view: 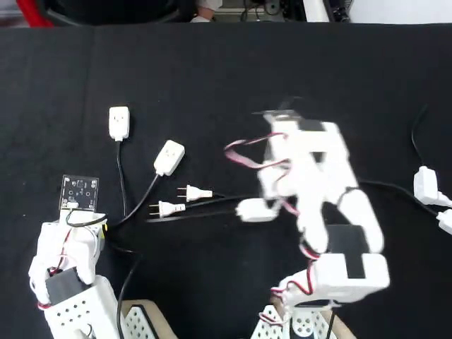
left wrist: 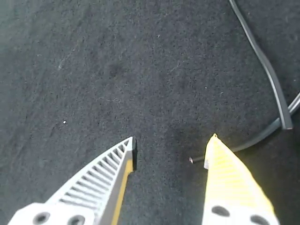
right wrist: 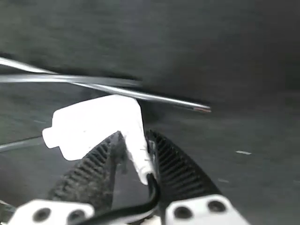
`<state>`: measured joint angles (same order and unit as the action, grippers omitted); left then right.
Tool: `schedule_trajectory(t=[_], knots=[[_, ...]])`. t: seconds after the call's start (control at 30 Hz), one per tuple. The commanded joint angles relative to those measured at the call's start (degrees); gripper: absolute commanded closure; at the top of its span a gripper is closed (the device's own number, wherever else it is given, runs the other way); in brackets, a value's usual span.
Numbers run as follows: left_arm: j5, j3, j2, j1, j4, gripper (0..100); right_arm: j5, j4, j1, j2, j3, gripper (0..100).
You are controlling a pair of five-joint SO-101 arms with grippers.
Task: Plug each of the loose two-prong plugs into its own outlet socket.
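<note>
Two loose two-prong plugs [view: 194, 192] [view: 167, 208] lie left of centre, prongs pointing left. Two white outlet sockets [view: 119, 122] [view: 169, 157] rest farther back on black cords. My right gripper [right wrist: 136, 140] is shut on a white connector [right wrist: 93, 124] with a black cord; whether it is a plug or a socket I cannot tell. From above, that connector [view: 256, 210] hangs just right of the plugs. My left gripper [left wrist: 172, 140] stands open over bare cloth beside a black cord [left wrist: 276, 103]. The left arm [view: 67, 247] sits folded at the front left.
A black cloth [view: 226, 70] covers the table. More white connectors [view: 426, 185] [view: 445, 220] on cords lie at the right edge. Black cords [view: 226, 203] run from the plugs under the right arm. The cloth at the back is bare.
</note>
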<state>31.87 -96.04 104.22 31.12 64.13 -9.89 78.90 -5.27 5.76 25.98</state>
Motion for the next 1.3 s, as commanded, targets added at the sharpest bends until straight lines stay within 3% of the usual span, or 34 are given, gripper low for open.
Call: schedule_trajectory(t=[0.0, 0.23, 0.5, 0.73, 0.87, 1.1, 1.27], knots=[[-0.09, -1.01, 0.35, -0.75, -1.32, 76, -9.76, -0.35, -14.33, 0.66, 0.04, 98.6], [-0.09, -1.01, 0.35, -0.84, -1.23, 76, -21.36, 0.09, -31.82, 1.10, -9.80, 98.6], [-0.09, -1.01, 0.35, -0.84, -1.23, 76, -28.84, -0.26, -43.25, 2.59, -21.05, 98.6], [-0.09, -1.01, 0.35, -0.84, -1.23, 76, -32.97, 0.00, -52.48, 16.57, -41.36, 98.6], [-0.09, -1.01, 0.35, -0.84, -1.23, 76, -32.97, 2.37, -55.38, 27.74, -56.22, 98.6], [-0.09, -1.10, 0.35, -0.84, -1.23, 76, -33.05, 18.64, -55.03, 41.54, -83.56, 98.3], [-0.09, -1.10, 0.35, -0.84, -1.23, 76, -38.51, 22.33, -52.75, 46.20, -89.80, 95.3]])
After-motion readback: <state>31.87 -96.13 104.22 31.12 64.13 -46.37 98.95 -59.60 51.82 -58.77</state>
